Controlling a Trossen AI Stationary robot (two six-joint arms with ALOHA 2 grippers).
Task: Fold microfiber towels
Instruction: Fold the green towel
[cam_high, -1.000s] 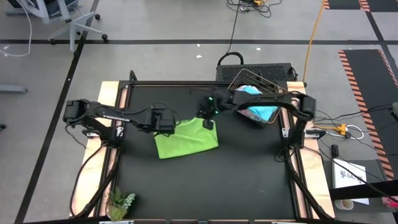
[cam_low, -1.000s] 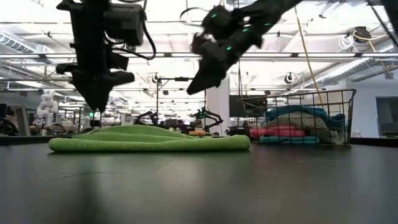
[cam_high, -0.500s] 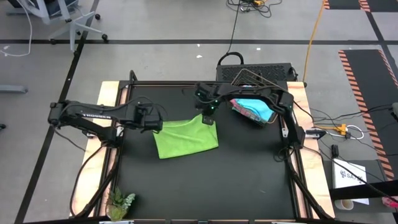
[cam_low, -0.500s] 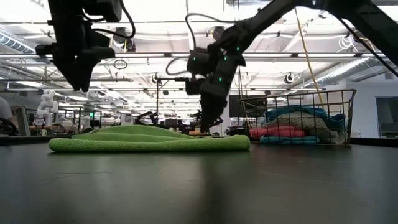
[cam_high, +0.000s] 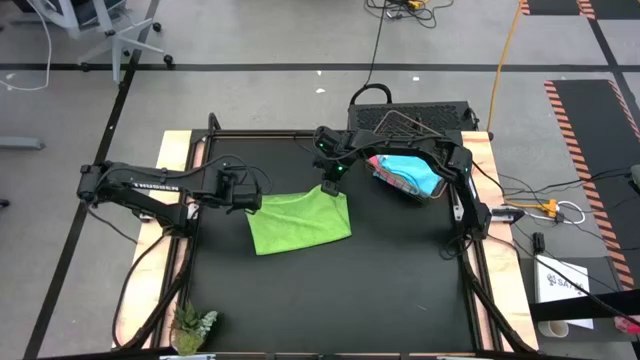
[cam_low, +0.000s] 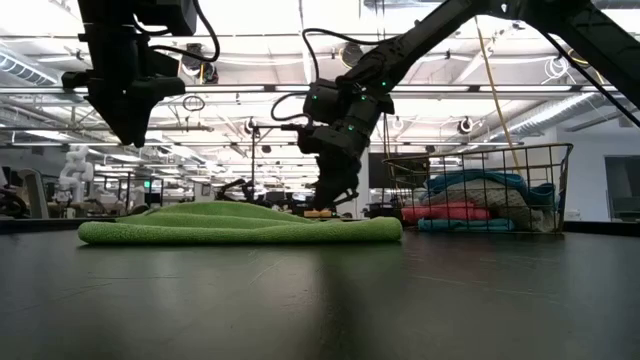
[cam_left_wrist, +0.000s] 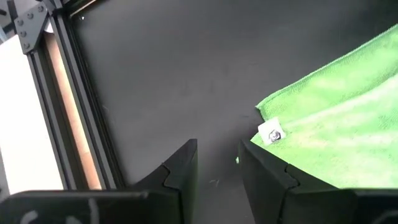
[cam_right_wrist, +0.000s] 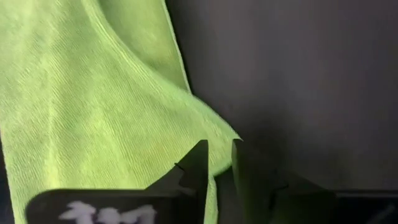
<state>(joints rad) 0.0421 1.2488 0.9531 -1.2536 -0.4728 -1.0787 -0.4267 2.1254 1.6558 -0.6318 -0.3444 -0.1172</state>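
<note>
Hovering low over the lime green towel's (cam_high: 299, 221) far corner, the right gripper (cam_high: 333, 189) is showing a narrow gap, grasping nothing, while the left gripper (cam_high: 254, 196) is waiting released beside the opposite corner on the worktop (cam_high: 400, 270).

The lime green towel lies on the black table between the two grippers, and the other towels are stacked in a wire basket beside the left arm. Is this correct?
One detail is wrong. The high view shows the wire basket with the other towels beside the right arm, not the left. The lime green towel does lie on the black table between the left gripper and right gripper.
</note>
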